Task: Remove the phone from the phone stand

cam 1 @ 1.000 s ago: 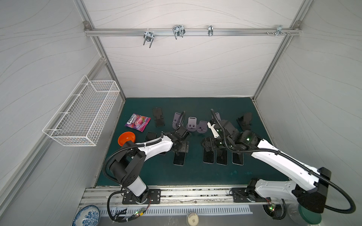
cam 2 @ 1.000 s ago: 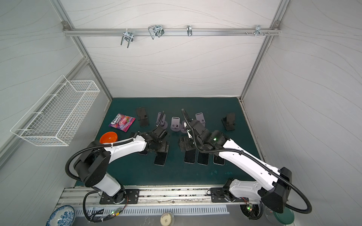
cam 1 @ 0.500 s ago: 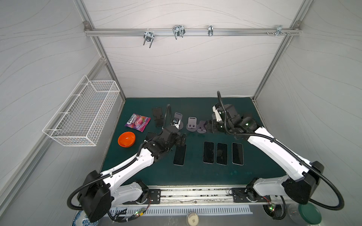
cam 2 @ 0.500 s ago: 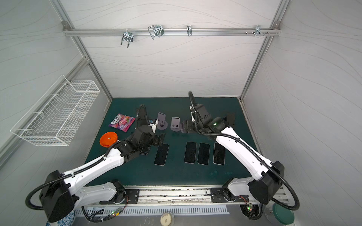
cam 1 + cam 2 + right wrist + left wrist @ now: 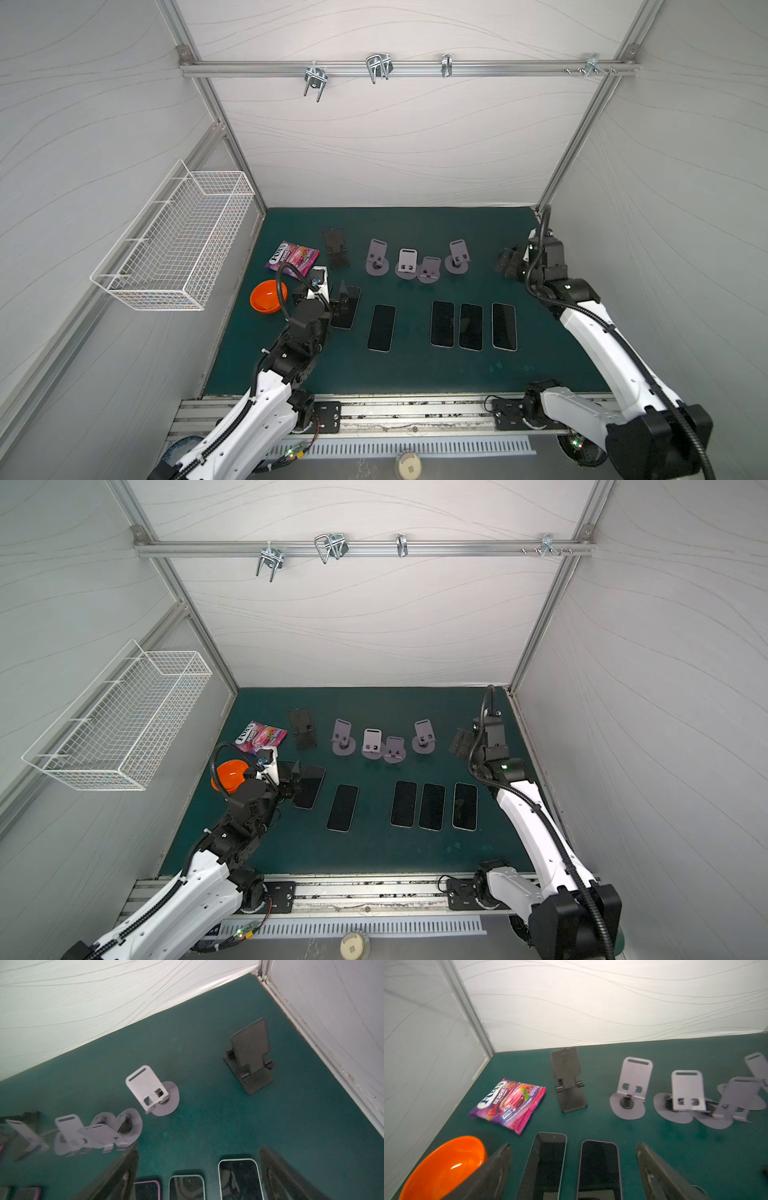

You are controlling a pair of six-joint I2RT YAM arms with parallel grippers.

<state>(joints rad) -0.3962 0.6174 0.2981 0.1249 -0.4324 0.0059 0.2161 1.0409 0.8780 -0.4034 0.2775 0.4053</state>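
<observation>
Five dark-screened phones [image 5: 441, 324], apparently flat.

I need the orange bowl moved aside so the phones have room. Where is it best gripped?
Probably the rim of the orange bowl, straddled from straight above: it sits upright and empty, so its thin wall is the only narrow part.

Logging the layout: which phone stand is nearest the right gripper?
The black stand at the row's right end. The other black stand is at the far left, and the grey stands sit mid-table.
</observation>
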